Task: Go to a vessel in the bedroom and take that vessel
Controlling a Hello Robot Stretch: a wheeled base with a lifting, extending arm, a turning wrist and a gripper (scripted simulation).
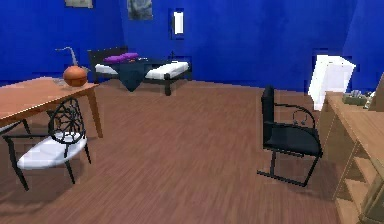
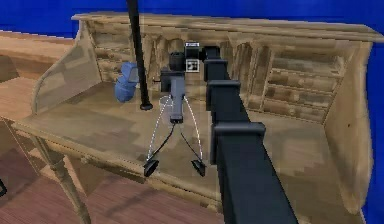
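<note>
A blue vessel-like thing stands on the wooden roll-top desk at the arm side view's left, near a thin black pole on a small round base. My arm's dark bar reaches over the desk. The gripper hangs right of the blue thing, and its thin fingers spread over the desk's front part. Bare wood lies behind them, so it holds nothing. In the forward view a round orange-brown vase stands on a wooden table.
A bed with dark bedding stands against the blue back wall. A black chair stands on the right, beside the desk's edge. A metal chair with a white seat stands by the table. The mid floor is open wood.
</note>
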